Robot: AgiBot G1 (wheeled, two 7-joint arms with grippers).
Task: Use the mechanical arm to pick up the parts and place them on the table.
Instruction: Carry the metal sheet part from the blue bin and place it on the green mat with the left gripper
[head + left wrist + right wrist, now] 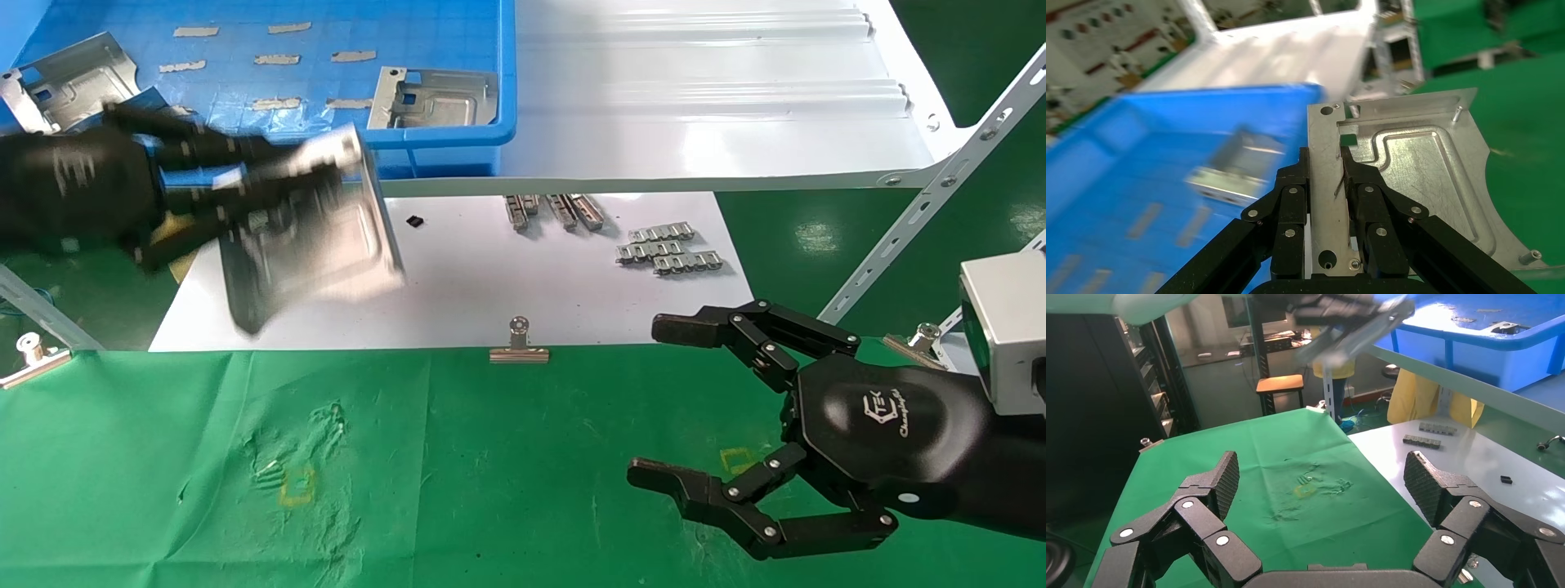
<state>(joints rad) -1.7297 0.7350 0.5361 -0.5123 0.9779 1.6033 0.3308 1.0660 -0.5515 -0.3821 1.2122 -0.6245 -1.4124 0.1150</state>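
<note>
Head view: left gripper (270, 175) level, jaws clamping tilted part (315, 237) above white board (458, 286).

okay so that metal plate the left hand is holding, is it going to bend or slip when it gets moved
The plate is probably stiff: folded rim and pressed ribs, no sag visible. Its bare shiny metal could slip, since the left gripper pinches only one edge. Held off-centre, it may swing or tilt.
</note>
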